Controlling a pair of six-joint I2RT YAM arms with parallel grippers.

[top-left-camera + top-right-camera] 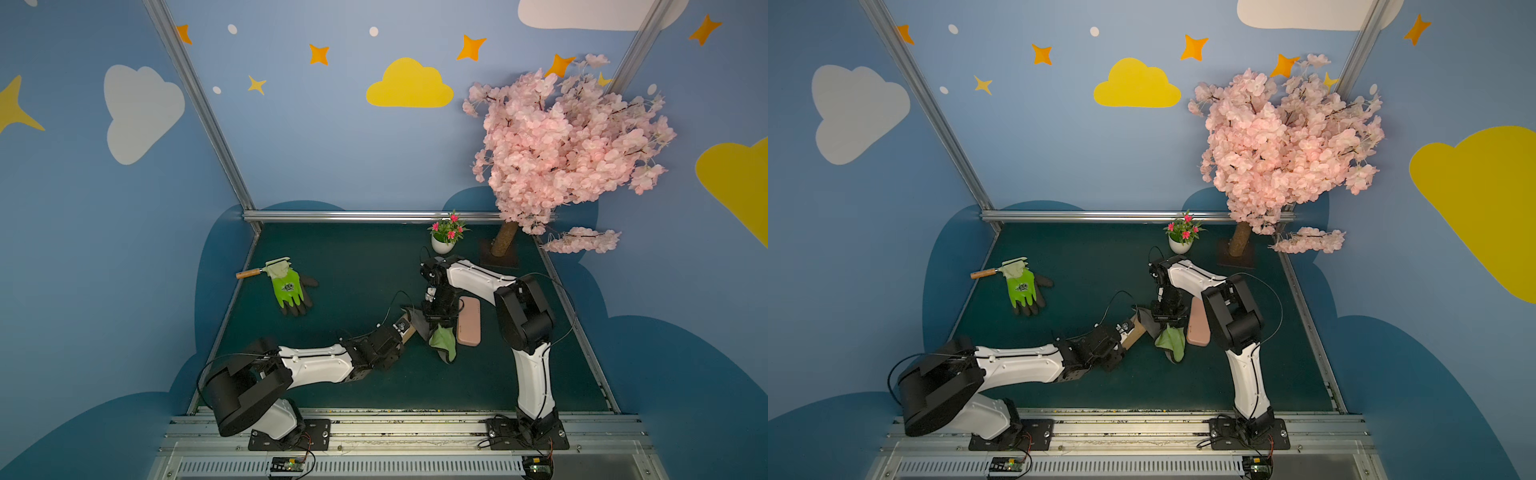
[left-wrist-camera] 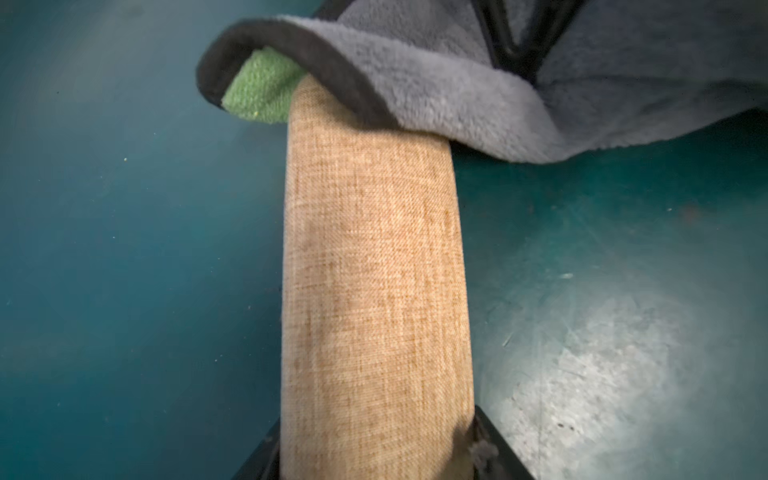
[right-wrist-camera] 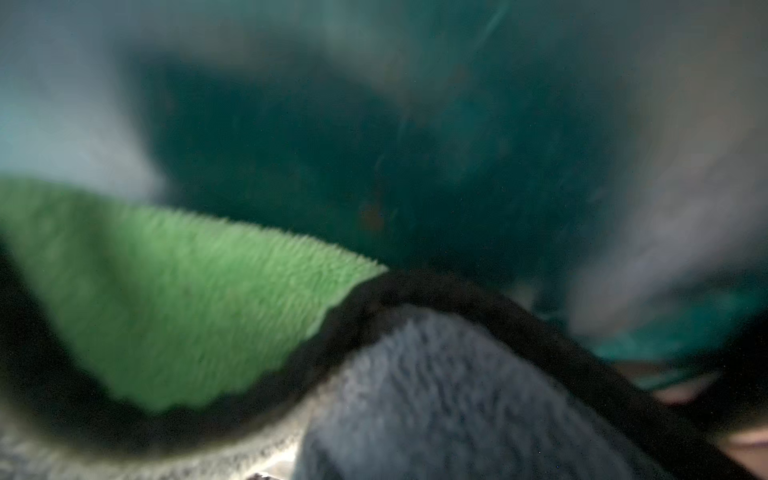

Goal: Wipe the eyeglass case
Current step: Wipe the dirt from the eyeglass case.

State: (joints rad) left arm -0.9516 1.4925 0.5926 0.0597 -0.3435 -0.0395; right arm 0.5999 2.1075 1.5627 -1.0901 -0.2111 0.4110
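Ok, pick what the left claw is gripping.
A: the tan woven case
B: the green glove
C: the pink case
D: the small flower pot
A: the left claw is shut on one end of the tan woven case, while the grey-green cloth held by the right claw drapes over its other end.

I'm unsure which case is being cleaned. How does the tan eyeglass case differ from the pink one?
The tan case is woven fabric; the pink case looks smooth. The tan case is gripped by the left end effector with the cloth draped over its far end; the pink case lies on the table, ungripped. Both are long and narrow.
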